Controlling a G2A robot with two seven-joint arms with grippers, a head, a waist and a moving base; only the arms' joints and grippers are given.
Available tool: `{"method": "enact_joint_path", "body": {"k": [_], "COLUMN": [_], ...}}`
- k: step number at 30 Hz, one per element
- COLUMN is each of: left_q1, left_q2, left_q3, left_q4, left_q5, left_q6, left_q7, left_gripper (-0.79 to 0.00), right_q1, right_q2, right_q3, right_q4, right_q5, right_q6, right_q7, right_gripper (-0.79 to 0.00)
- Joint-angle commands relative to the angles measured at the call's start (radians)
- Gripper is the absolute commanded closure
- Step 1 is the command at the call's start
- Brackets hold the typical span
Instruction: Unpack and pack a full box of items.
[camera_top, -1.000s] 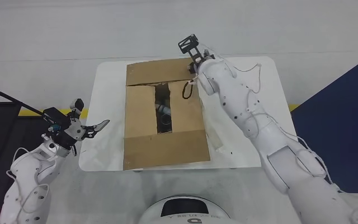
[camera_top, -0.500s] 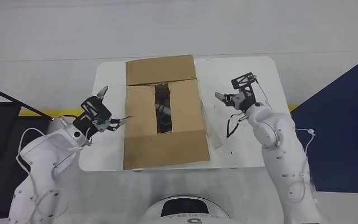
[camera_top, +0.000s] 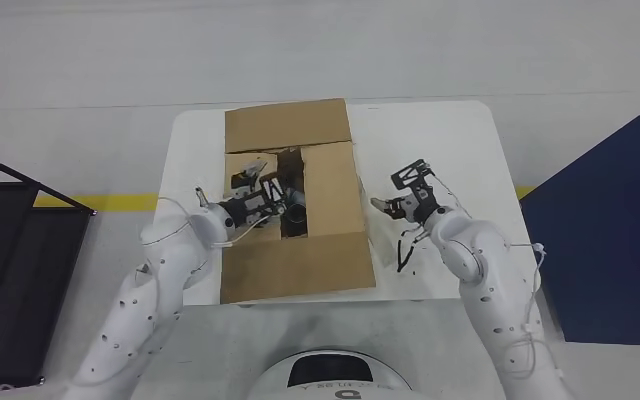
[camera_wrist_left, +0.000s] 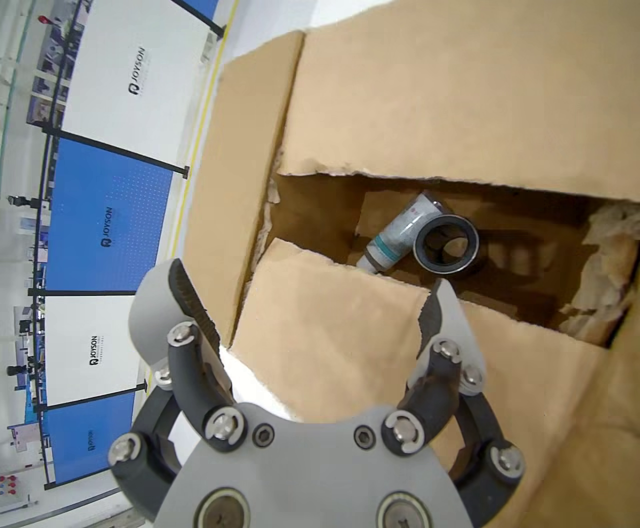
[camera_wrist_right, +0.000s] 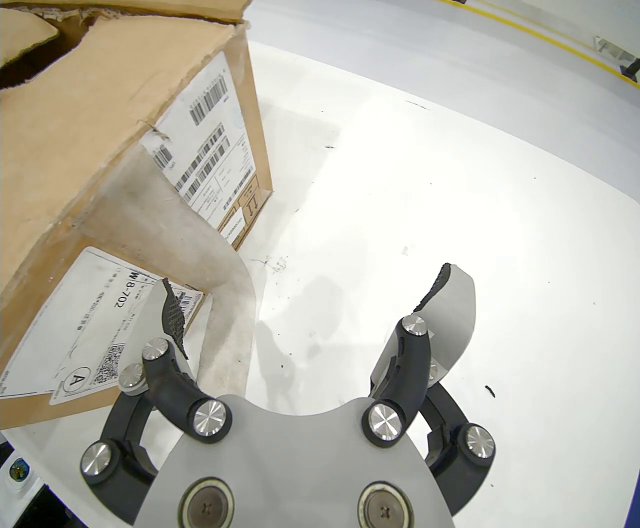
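While my left jaws hung open over the box (camera_top: 330, 195) with a tube (camera_wrist_left: 397, 235) inside, my right jaws were open beside it above the table (camera_top: 450, 140).

- I see a white table (camera_top: 440, 130) with round corners. It has a few small dark marks (camera_wrist_right: 490, 390) on it.
- The grey floor (camera_top: 300, 50) lies all around the table.
- A yellow line (camera_top: 100, 200) runs along the floor on the left.
- A big black thing (camera_top: 35, 280) sits far left.
- A dark blue wall (camera_top: 590, 230) stands on the right.
- From the left wrist I see blue boards (camera_wrist_left: 100, 210) and white boards (camera_wrist_left: 135, 85) in a row.
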Motion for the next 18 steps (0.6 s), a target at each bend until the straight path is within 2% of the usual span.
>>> {"method": "enact_joint_path", "body": {"k": [1, 6, 13, 15, 18], "left_q1": [-0.027, -0.080, -0.102, -0.100, -0.092], "left_q2": [-0.007, -0.025, -0.035, -0.035, -0.034], "left_q3": [0.042, 0.083, 0.070, 0.073, 0.081], "left_q4": [0.031, 0.063, 0.008, -0.004, -0.017], "left_q5": [-0.004, -0.115, -0.226, -0.227, -0.178], "left_q6": [0.011, 0.057, 0.126, 0.126, 0.130], "left_q7": [-0.023, 0.003, 0.058, 0.067, 0.037], "left_gripper": [-0.785, -0.785, -0.785, -0.785, -0.785], "right_q1": [-0.003, -0.016, -0.042, -0.051, -0.069], "right_q2": [0.001, 0.004, 0.016, 0.020, 0.026], "right_q3": [-0.010, -0.029, -0.024, -0.015, 0.004], "right_q4": [-0.006, -0.024, -0.042, -0.045, -0.056], "right_q5": [-0.007, 0.003, 0.075, 0.098, 0.098], "right_q6": [-0.007, -0.050, -0.204, -0.248, -0.255], "right_q7": [0.003, 0.000, -0.006, -0.013, -0.023], "right_gripper": [-0.785, -0.785, -0.785, -0.785, -0.785]}}
